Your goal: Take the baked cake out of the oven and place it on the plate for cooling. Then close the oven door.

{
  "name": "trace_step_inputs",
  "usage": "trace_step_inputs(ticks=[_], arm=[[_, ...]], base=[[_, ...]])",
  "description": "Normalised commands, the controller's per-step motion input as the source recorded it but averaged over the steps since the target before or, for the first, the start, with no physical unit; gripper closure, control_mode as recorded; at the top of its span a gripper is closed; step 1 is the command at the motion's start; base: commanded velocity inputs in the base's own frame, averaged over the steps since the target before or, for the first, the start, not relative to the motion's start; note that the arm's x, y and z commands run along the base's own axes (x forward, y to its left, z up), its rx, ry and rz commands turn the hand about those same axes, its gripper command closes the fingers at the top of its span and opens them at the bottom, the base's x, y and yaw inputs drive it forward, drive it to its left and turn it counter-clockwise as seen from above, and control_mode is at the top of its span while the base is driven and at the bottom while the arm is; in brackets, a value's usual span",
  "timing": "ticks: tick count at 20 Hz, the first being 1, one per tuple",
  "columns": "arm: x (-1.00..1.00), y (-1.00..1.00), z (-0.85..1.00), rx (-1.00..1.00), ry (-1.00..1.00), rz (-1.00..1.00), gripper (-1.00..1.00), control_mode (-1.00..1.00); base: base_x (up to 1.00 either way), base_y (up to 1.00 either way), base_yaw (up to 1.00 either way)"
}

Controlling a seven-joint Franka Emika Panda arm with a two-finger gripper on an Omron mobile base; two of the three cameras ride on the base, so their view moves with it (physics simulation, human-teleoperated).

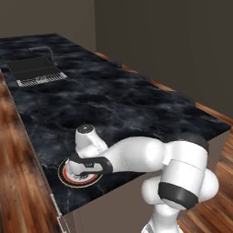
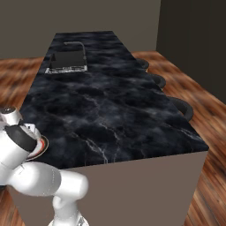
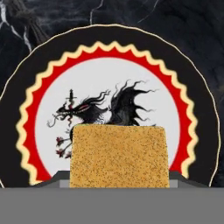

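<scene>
Golden-brown cake (image 3: 119, 155) sits gripped in our pincer (image 3: 119, 177) | we hang it directly above the plate (image 3: 43, 65) on the counter (image 1: 127, 100) | next: straight down.

Over the counter (image 1: 118, 100) the way is open from the plate (image 1: 68, 176) toward twelve o'clock as far as the sink (image 1: 34, 68) and its faucet (image 1: 45, 50), the stools (image 2: 181, 108) crowding the three o'clock edge.
</scene>
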Motion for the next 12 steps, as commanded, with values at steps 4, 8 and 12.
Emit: trace_step_inputs(ticks=[4, 8, 12], arm=[[0.09, 0.10, -0.20, 0.00, 0.00, 0.06, 1.00, -1.00], [0.14, 0.12, -0.15, 0.00, 0.03, 0.01, 1.00, -1.00], [0.12, 0.10, -0.09, 0.00, 0.01, 0.01, 1.00, -1.00]], base=[[0.00, 0.00, 0.00], [0.00, 0.00, 0.00], [0.00, 0.00, 0.00]])
